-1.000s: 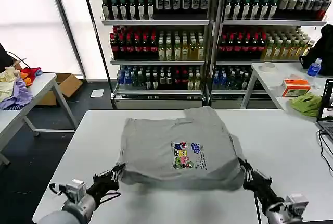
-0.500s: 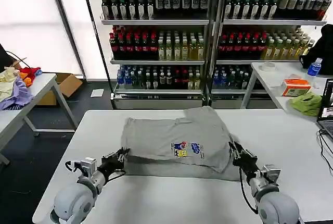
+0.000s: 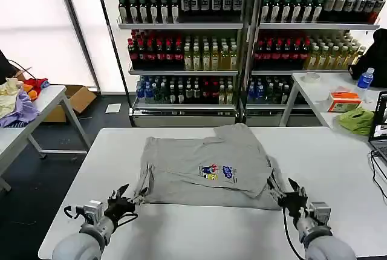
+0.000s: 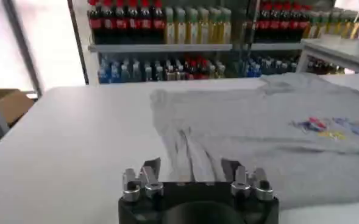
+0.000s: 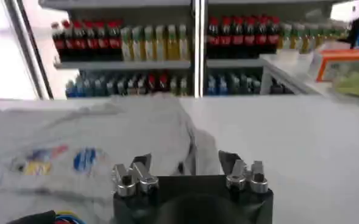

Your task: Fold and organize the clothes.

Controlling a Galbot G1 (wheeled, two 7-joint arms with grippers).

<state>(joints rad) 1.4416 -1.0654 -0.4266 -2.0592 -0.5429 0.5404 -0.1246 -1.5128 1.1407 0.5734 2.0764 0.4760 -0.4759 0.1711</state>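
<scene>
Light grey cotton T-shirt with a small multicolour chest print (image 3: 205, 166) lies folded mid-table on the white table (image 3: 338, 151), long side running left to right, one flap reaching toward the bottle-stocked shelves (image 3: 187, 48). Left pincer (image 3: 121, 202) sits spread at its near-left corner; right pincer (image 3: 287, 195), spread too, by the near-right corner.
</scene>
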